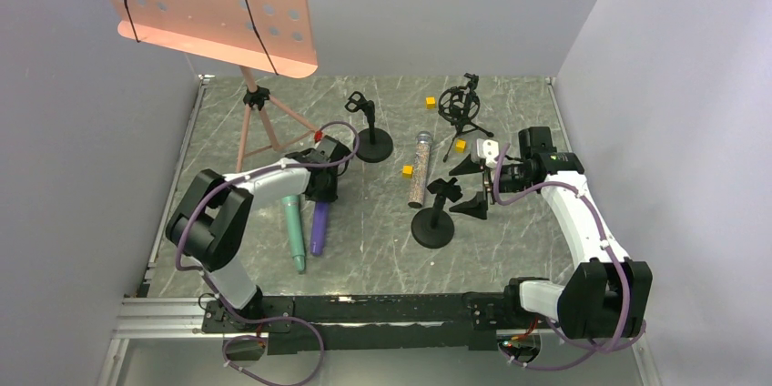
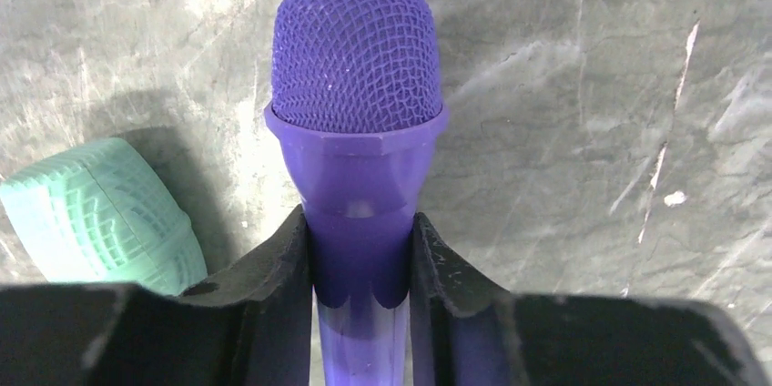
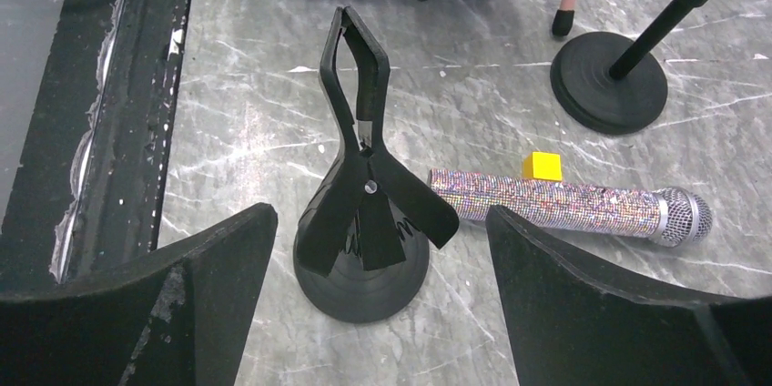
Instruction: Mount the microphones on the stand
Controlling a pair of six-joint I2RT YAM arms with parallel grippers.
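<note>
Left arm [image 1: 266, 177] and right arm [image 1: 575, 215] bolted to black rail [image 1: 382, 309], white links, black joints, looping purple cables [image 1: 179, 238], matte black wedge fingers [image 3: 187, 304]

The purple mic [image 2: 355, 122] lies flat on the table [image 2: 564, 131], head toward the far side, its neck pinched between my left fingers [image 2: 273, 299]. The mint mic [image 2: 100, 213] lies just beside it (only its head shows at my wrist). The glittery mic [image 3: 564, 204] lies flat, well apart, near the upright clip stand [image 3: 364, 222].
</note>
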